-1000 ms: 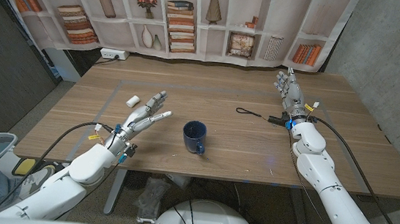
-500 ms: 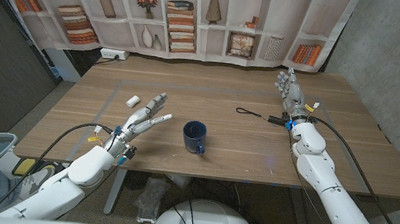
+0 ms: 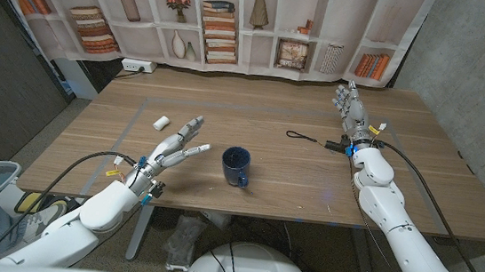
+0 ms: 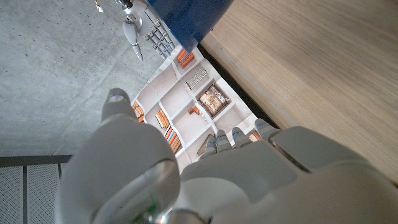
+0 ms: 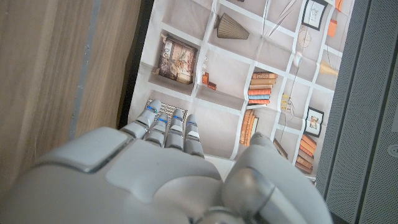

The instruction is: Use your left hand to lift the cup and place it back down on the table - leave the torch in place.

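The wooden table (image 3: 266, 170) is carrying every item in the scene, with a printed bookshelf backdrop (image 3: 218, 18) hanging behind its far edge. The right hand (image 3: 348, 104) is standing near the far right corner, fingers together and straight, gripping nothing. The left hand (image 3: 175, 143) is hovering towards the near left part of the table, fingers apart and extended, holding nothing and pointing at the cup. The dark blue cup (image 3: 236, 166) is sitting upright at the table's middle near the front edge, just beside the left fingertips but apart from them. The torch (image 3: 339, 147), a small dark item with a looped cord, is lying just beside the right wrist, well apart from the cup. A small white object (image 3: 160, 123) is lying beyond the left hand. Judged from this, the task is only beginning: the cup is not yet grasped, and grasping, lifting and setting down are all remaining. No brand, label or legible writing is showing.
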You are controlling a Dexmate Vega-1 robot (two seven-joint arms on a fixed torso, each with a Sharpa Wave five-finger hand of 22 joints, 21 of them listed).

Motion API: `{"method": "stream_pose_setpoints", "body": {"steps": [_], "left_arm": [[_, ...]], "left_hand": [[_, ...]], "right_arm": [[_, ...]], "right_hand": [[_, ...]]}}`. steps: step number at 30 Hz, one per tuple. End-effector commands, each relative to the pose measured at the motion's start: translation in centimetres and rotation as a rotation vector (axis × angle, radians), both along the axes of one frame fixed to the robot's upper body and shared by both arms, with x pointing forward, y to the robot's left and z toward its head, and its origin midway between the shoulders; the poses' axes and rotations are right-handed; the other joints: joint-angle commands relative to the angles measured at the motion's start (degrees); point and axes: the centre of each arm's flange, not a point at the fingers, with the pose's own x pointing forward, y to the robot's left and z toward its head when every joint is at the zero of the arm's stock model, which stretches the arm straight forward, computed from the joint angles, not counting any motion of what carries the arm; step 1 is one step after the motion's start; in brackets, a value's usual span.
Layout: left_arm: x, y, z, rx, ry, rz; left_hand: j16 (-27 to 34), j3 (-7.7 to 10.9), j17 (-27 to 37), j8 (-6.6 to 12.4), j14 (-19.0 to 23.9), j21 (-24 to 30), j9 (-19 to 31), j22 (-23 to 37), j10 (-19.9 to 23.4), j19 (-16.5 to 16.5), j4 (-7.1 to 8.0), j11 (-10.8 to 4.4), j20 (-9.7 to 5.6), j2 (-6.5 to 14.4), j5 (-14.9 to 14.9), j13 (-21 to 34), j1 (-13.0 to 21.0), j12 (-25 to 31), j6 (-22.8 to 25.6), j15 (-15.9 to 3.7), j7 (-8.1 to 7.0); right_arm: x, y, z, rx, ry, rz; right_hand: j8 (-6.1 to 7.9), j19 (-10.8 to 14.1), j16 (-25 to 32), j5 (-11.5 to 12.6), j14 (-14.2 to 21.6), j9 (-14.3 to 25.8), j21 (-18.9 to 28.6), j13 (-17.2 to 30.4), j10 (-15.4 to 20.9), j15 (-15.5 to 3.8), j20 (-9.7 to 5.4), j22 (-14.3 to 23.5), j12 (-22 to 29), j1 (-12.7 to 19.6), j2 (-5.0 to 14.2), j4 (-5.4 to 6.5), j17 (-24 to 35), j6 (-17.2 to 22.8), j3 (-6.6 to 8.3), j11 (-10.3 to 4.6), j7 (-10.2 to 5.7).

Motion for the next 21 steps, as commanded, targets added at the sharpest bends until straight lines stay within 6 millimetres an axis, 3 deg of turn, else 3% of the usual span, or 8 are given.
{"method": "stream_pose_setpoints", "body": {"steps": [1,21], "left_arm": [[-0.6,0.2,-0.2,0.013,-0.007,0.014],[-1.8,-0.4,-0.5,0.051,-0.036,0.065]], "left_hand": [[-0.09,-0.31,0.22,-0.14,-1.49,0.2,0.27,0.09,-0.6,-2.48,-0.27,0.02,0.35,-0.07,0.23,0.22,0.5,-0.12,-2.37,-0.1,-0.26],[-0.08,-0.71,0.21,-0.11,-1.8,0.22,0.27,0.09,-1.04,-2.59,-0.5,0.01,0.56,-0.33,0.39,0.22,0.95,-0.12,-2.9,-0.08,-0.4]], "right_arm": [[0.0,0.4,0.2,0.003,-0.006,0.002],[-0.2,0.0,0.6,0.019,-0.035,0.005]], "right_hand": [[-0.04,0.36,-0.17,-0.31,0.01,0.18,-0.14,0.3,-0.09,0.21,-1.08,0.19,-0.07,0.94,-0.08,-0.55,0.17,-0.12,0.17,0.2,0.1],[0.01,0.45,-0.2,-0.26,-0.02,0.18,-0.58,0.3,-0.05,0.22,-0.94,0.2,-0.03,1.47,-0.29,-1.02,0.13,-0.09,0.14,-0.05,0.08]]}}
